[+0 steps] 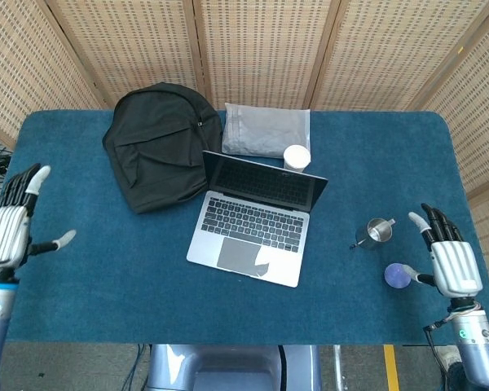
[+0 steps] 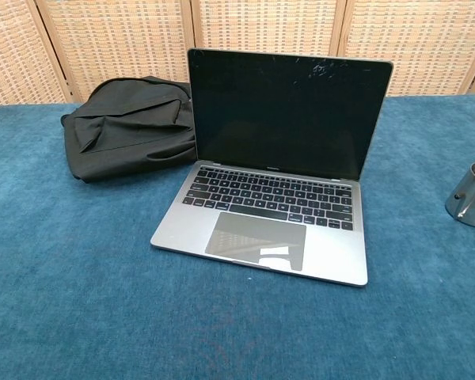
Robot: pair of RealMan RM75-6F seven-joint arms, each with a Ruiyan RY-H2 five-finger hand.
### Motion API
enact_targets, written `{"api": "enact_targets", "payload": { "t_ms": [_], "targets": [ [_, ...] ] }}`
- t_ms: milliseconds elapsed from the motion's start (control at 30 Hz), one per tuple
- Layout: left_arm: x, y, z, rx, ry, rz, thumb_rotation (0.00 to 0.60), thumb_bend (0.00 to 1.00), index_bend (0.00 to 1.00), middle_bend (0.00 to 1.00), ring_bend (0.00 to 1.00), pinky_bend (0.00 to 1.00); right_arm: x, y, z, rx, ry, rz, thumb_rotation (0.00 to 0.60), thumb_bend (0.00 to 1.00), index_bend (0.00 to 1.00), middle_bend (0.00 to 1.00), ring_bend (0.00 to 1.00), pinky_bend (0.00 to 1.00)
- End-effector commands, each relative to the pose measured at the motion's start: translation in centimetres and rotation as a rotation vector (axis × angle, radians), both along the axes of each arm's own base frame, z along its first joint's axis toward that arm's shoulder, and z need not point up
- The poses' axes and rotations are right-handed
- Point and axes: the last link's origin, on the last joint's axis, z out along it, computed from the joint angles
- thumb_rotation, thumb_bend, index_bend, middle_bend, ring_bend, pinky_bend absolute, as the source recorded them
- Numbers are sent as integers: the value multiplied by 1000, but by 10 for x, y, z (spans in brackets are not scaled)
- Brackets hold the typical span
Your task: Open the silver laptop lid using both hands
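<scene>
The silver laptop (image 1: 257, 224) (image 2: 273, 202) stands on the blue table with its lid raised upright and its dark screen showing. My left hand (image 1: 10, 228) hangs at the table's far left edge, fingers spread, holding nothing. At the far right edge my right hand (image 1: 448, 257) is likewise spread and empty, just right of the purple disc. Both hands are well away from the laptop. Neither hand appears in the chest view.
A black backpack (image 1: 159, 142) (image 2: 131, 127) lies behind the laptop's left corner. A grey pouch (image 1: 266, 130) and a white cup (image 1: 297, 156) sit behind the lid. A steel cup (image 1: 378, 231) (image 2: 473, 194) and a purple disc (image 1: 395, 275) are on the right.
</scene>
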Motion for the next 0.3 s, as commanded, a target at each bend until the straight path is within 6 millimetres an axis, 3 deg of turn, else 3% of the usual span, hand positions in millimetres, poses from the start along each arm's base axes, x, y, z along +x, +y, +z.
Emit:
{"api": "enact_targets", "payload": {
  "t_ms": [33,133,300],
  "targets": [
    [-16,-42,1,-11,24,36,600,0,0,0,0,0,6,21,9,-12,-64,2,600,0,20,0,0,21],
    [-22,-61,-4,-30,49,55,600,0,0,0,0,0,15,38,10,-17,-89,22,600,0,4,0,0,0],
    [-25,-73,-14,-58,58,72,600,0,0,0,0,0,24,53,8,-15,-85,28,600,0,0,0,0,0]
  ]
}}
